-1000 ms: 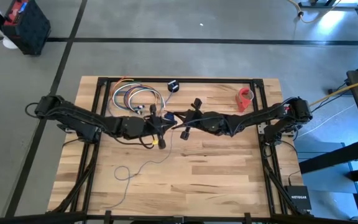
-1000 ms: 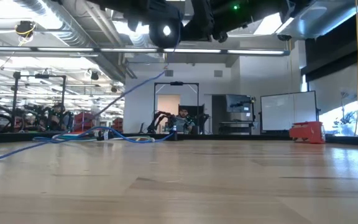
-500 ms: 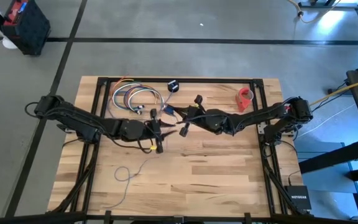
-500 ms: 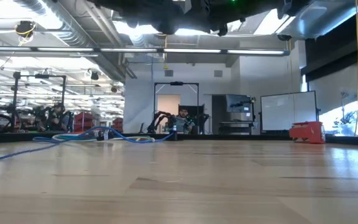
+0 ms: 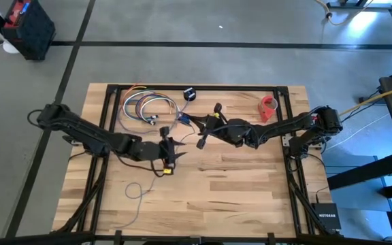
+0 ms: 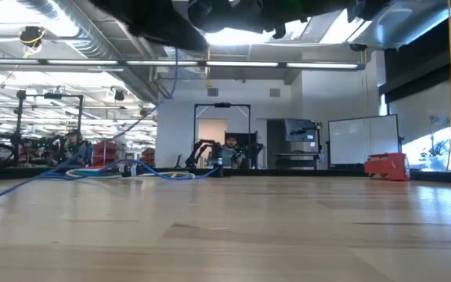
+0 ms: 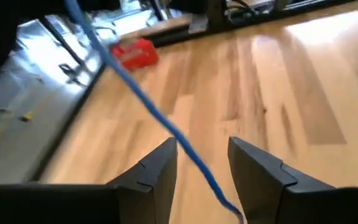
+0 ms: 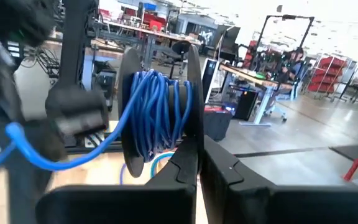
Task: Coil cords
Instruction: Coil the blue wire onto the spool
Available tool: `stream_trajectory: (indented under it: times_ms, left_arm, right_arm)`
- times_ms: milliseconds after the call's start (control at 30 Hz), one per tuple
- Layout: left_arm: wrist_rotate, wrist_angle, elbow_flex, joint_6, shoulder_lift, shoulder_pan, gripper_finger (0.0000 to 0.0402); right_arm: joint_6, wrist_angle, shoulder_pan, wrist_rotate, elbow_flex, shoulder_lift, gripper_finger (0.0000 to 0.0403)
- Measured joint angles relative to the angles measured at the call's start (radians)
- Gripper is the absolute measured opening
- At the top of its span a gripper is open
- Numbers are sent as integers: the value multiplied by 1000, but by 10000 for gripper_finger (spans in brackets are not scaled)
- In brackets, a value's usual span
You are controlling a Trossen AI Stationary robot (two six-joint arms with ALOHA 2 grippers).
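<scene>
Cords here mean one thin blue cable (image 7: 146, 104), mostly wound on a black spool (image 8: 160, 112) pinched in the closed right gripper (image 8: 199, 163) above mid-table. Its free length runs between the left gripper's (image 7: 201, 167) parted fingers, ungripped. Winding looks partway done; next, I'd guess, regrip lower and wrap. Only the overhead shows slack looping near the table's (image 5: 250, 190) front-left.

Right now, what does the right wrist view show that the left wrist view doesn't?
Only the right wrist view shows the blue cord wound in several turns round a black spool pinched in the shut right hand. Only the left wrist view shows the left hand open above bare table, with a red object near the far edge. Both show a loose stretch of the same cord.
</scene>
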Motion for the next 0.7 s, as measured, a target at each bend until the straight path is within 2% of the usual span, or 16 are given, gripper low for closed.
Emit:
stream_trajectory:
  times_ms: [167,333,700]
  left_arm:
    - [-146,-145,131,53,-35,-55,132]
    - [-158,-219,217,56,-34,-74,131]
    - [-152,-264,214,-71,-29,-5,131]
  right_arm:
    - [-29,10,0,-1,0,0,6]
    - [-29,7,0,-1,-1,0,7]
    - [-33,-10,1,-2,-1,1,7]
